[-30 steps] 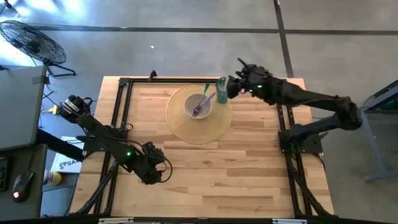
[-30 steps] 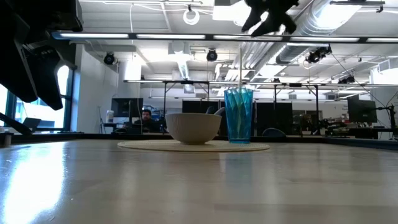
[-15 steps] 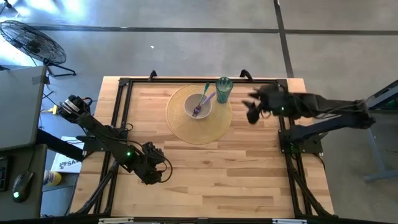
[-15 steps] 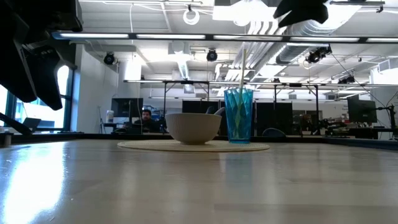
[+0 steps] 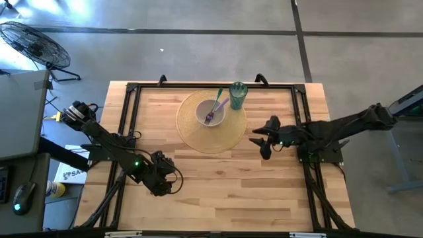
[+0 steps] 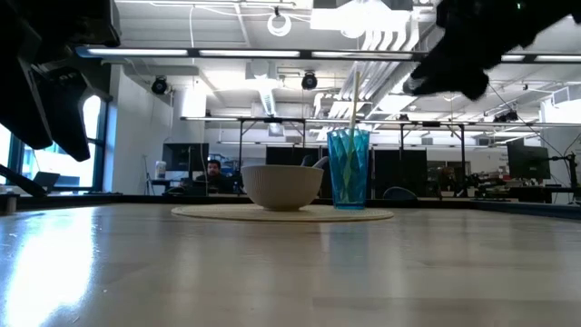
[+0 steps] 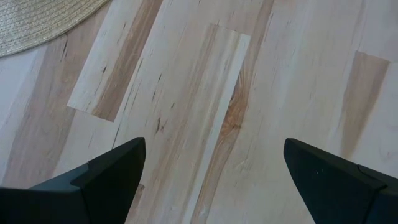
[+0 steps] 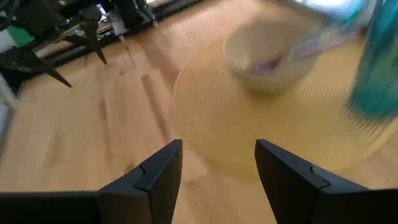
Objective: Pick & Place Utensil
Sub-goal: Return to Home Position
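A cream bowl (image 5: pixel 213 114) sits on a round woven placemat (image 5: pixel 198 135) at the table's far middle. A purple utensil (image 5: pixel 220 106) and a green one (image 5: pixel 219 97) lean in the bowl. Beside it on the mat stands a blue-green cup (image 5: pixel 237 94), and in the low view a pale utensil (image 6: pixel 354 100) sticks up out of the cup (image 6: pixel 349 169). My right gripper (image 5: pixel 257 140) hangs open above the table, right of the mat and nearer than the cup, facing the bowl (image 8: pixel 267 53). My left gripper (image 5: pixel 166 182) waits open over bare wood near the left front.
Black frame rails (image 5: pixel 132 119) run along the table's left, far and right sides. Bare wood (image 5: pixel 231 185) spreads between the mat and the near edge. The left wrist view shows only wood and a corner of the placemat (image 7: pixel 37 18).
My right gripper has drawn away from above the cup, first toward the table's right edge, then toward the near edge and downward. It now sits beside the mat. The cup, bowl and utensils have stayed in place.
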Motion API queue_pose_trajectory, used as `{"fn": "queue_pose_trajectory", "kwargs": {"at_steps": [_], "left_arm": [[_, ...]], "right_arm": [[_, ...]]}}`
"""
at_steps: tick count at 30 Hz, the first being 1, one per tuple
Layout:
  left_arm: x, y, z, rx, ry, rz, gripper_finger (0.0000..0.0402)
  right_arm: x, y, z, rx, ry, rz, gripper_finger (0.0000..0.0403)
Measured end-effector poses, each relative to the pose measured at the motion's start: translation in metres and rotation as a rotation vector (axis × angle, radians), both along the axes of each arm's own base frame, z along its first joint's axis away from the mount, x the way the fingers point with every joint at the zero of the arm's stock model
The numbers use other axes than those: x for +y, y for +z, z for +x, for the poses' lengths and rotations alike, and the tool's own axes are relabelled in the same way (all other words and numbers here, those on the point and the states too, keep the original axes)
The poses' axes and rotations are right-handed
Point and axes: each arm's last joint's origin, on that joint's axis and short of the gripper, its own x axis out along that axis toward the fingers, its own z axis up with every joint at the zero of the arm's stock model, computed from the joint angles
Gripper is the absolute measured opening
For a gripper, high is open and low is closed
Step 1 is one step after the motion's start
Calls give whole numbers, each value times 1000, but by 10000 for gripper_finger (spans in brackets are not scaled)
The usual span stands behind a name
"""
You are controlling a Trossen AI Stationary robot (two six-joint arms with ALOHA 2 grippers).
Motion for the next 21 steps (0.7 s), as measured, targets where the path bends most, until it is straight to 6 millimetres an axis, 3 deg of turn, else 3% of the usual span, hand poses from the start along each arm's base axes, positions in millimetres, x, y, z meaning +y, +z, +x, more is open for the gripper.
{"fn": "queue_pose_trajectory", "kwargs": {"at_steps": [3, 5, 14, 21], "left_arm": [[1, 1, 2, -31, -36, 63, 378], [8, 3, 8, -51, -78, 151, 378], [38, 15, 41, -228, -59, 381, 378], [77, 20, 29, -341, 48, 378, 378]], "right_arm": [[1, -24, -2, -29, -19, 133, 197], [1, -26, 0, -100, 5, 137, 197], [6, 2, -14, -326, 307, 41, 197], [5, 21, -35, -454, 424, 28, 197]]}}
